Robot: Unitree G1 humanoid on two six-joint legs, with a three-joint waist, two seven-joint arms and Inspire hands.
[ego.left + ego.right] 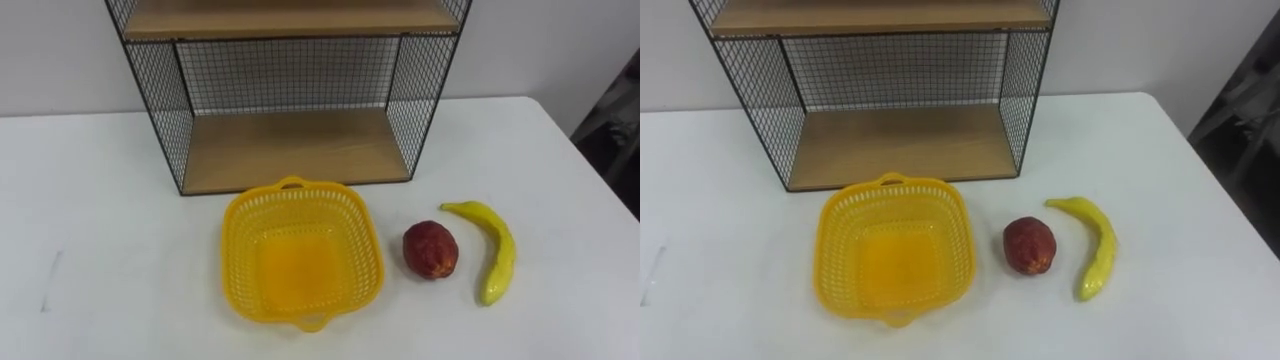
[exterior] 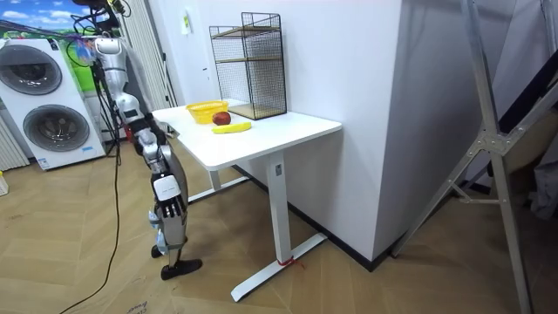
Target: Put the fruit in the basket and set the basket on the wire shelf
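Note:
A yellow plastic basket (image 1: pixel 300 258) sits empty on the white table (image 1: pixel 100 220), just in front of the wire shelf (image 1: pixel 290 95). Right of the basket lies a dark red fruit (image 1: pixel 431 250). A yellow banana (image 1: pixel 494 250) lies right of that, its stem toward the shelf. The same fruit and basket show in the right eye view as basket (image 1: pixel 893 255), red fruit (image 1: pixel 1030 245) and banana (image 1: pixel 1095 245). In the room view I stand at the table's edge facing the shelf (image 2: pixel 251 65), my right hand (image 2: pixel 160 149) held low, short of the tabletop.
The shelf has black mesh sides and wooden boards; its lower board (image 1: pixel 290 150) is bare and level with the table. The table's right edge (image 1: pixel 590 170) is near the banana. Washing machines (image 2: pixel 44 96) stand behind me.

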